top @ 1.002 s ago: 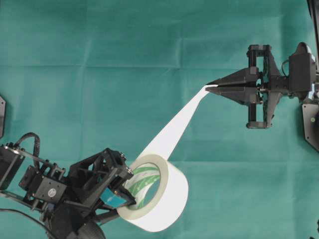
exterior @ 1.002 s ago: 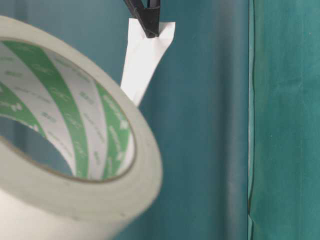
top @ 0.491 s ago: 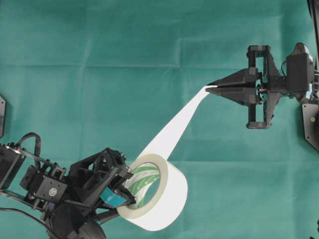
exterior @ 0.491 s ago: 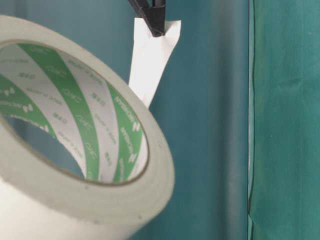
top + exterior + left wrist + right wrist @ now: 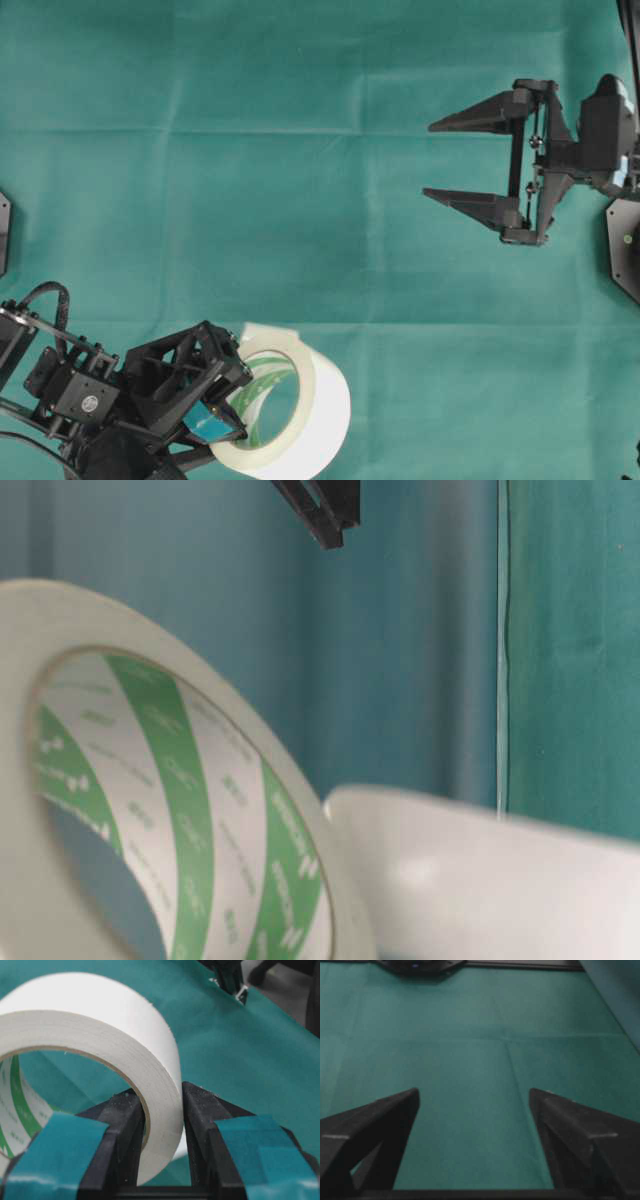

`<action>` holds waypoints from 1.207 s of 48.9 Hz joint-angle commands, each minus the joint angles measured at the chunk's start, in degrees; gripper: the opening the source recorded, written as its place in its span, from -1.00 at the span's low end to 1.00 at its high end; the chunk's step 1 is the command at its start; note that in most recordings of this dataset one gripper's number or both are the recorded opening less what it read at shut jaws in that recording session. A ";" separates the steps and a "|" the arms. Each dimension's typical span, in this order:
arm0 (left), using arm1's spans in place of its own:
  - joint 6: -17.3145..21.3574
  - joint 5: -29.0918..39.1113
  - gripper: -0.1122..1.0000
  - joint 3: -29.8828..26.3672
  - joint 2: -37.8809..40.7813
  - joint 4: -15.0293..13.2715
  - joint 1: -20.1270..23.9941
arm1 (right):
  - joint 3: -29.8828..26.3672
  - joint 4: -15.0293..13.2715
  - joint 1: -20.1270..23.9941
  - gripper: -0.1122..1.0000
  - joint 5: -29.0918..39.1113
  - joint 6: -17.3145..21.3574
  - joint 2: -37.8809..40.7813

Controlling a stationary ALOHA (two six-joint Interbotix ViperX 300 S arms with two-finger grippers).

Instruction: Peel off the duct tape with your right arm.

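The duct tape is a white roll, green-striped inside, tilted at the lower left of the overhead view. My left gripper, with teal patches on its fingers, is shut on the roll's wall. In the left wrist view the roll stands between the two jaws of the left gripper. A blurred white strip end lies at the roll's top edge and shows again as a white strip beside the roll. My right gripper hangs far off at the upper right, open and empty.
Green cloth covers the whole table. Black base parts sit at the right edge and the left edge. A cloth seam runs upright behind the roll. One black fingertip of the right gripper pokes in from above.
The right gripper has opened and let go of the strip. The stretched strip has sprung back to the roll. The left gripper has shifted slightly left and down with the roll.
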 commanded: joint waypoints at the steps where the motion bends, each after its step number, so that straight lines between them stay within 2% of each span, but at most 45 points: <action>1: 0.09 -0.62 -0.43 -0.79 -1.93 0.09 0.44 | 0.00 0.18 -0.09 0.26 -0.44 0.18 -1.41; 17: 0.00 -2.72 -0.43 0.44 -1.67 0.00 4.57 | 2.02 0.18 -0.09 0.26 -0.62 1.85 -4.39; 36: 0.44 -2.46 -0.43 2.99 -1.76 0.35 16.00 | 2.29 0.18 -0.09 0.26 -0.53 1.93 -4.48; 42: 3.25 -2.20 -0.43 2.55 -2.20 0.44 19.69 | 2.37 0.18 -0.09 0.25 -0.62 1.93 -4.31; 53: 11.07 -2.11 -0.43 2.37 -2.20 0.44 26.81 | 2.46 0.18 -0.09 0.25 -0.62 1.93 -4.22; 59: 13.62 -2.20 -0.43 2.55 -1.85 0.53 29.79 | 2.46 0.18 -0.09 0.25 -0.53 1.93 -4.22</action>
